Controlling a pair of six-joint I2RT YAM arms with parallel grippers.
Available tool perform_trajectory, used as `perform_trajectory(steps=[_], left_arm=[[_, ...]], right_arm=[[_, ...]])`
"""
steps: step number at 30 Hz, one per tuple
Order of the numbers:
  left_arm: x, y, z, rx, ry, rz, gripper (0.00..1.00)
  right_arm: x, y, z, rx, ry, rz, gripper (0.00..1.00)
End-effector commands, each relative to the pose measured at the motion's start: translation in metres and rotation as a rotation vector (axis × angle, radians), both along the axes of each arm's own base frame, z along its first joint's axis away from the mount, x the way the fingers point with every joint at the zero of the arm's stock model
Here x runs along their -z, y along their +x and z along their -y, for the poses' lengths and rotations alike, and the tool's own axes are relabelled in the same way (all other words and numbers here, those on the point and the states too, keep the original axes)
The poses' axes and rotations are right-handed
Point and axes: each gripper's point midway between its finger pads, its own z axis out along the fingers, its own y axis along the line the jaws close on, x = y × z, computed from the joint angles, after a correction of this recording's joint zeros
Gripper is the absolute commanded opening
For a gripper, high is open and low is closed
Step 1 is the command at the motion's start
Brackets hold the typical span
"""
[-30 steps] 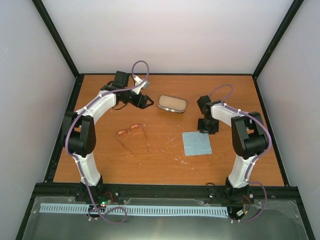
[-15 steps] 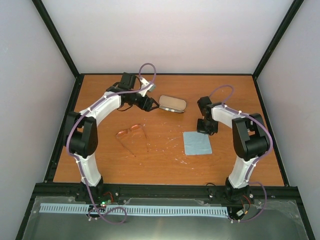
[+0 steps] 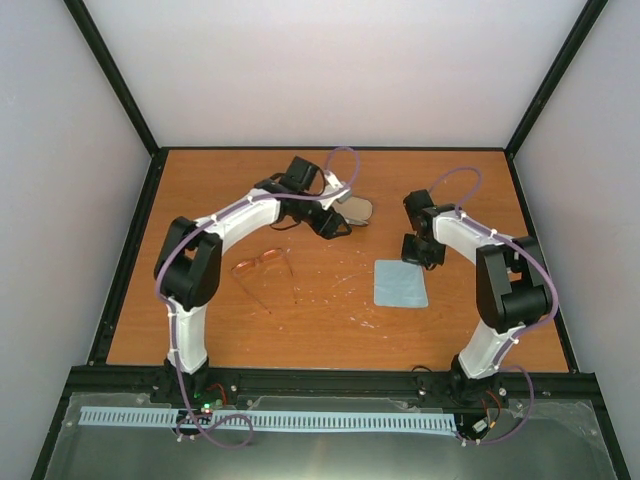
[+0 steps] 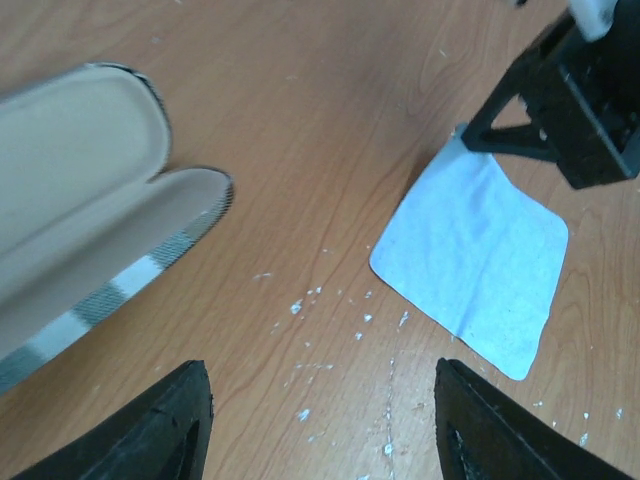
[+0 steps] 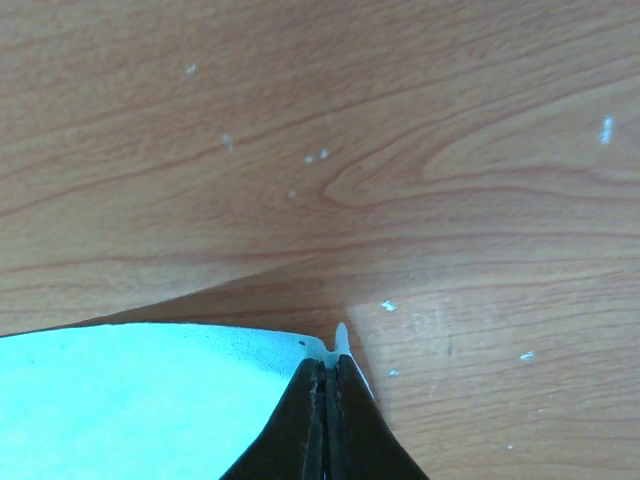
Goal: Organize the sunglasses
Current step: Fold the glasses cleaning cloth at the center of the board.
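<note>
The sunglasses (image 3: 262, 263) lie at 9 o'clock of the table (image 3: 330, 335) centre. The left gripper (image 4: 322, 390) hangs open and empty beside the open glasses case (image 4: 80, 200) at 12 o'clock. The right gripper (image 5: 327, 372) pinches the blue cloth (image 3: 400, 284) by its corner at 3 o'clock.

**Left wrist view.** The case (image 4: 80, 220) is cut off by the left edge, so its full length is not shown. Only the tips of the left gripper (image 4: 318, 370) are seen, the rest being cropped at the bottom edge. The right gripper (image 4: 478, 138) is cropped by the top and right edges, and one corner of the cloth (image 4: 480, 250) is hidden behind it.

**Right wrist view.** The cloth is cut by the left and bottom edges, and its pinched corner is concealed between the closed fingers.

**Top view.** The case is partly covered by the left gripper. The sunglasses (image 3: 262, 263) are too small for lens or hinge detail to be resolved.
</note>
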Motion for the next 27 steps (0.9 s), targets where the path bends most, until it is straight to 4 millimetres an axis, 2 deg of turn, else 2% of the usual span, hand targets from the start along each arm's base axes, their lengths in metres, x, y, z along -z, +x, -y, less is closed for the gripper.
perform_trajectory(steps=[1, 4, 6, 10, 11, 19, 27], left_arm=[[0.014, -0.002, 0.025, 0.059, 0.040, 0.010, 0.61], [0.024, -0.006, 0.039, 0.088, 0.060, 0.005, 0.61], [0.028, -0.006, 0.045, 0.098, 0.063, 0.003, 0.61], [0.037, -0.006, 0.050, 0.108, 0.076, -0.010, 0.61], [0.038, -0.007, 0.051, 0.110, 0.079, -0.012, 0.61], [0.050, -0.020, 0.070, 0.152, 0.104, -0.019, 0.61], [0.052, -0.026, 0.074, 0.162, 0.116, -0.014, 0.61]], right_arm=[[-0.008, 0.009, 0.009, 0.033, -0.007, 0.033, 0.03], [-0.003, 0.008, 0.008, 0.022, -0.008, 0.015, 0.08], [0.000, 0.007, 0.007, 0.010, -0.007, 0.011, 0.22], [0.002, 0.006, 0.009, 0.000, -0.019, 0.010, 0.36], [0.001, 0.008, 0.017, 0.023, -0.019, 0.013, 0.37], [0.017, -0.001, 0.029, 0.032, -0.046, -0.041, 0.38], [0.034, -0.001, 0.026, 0.009, -0.028, -0.075, 0.34]])
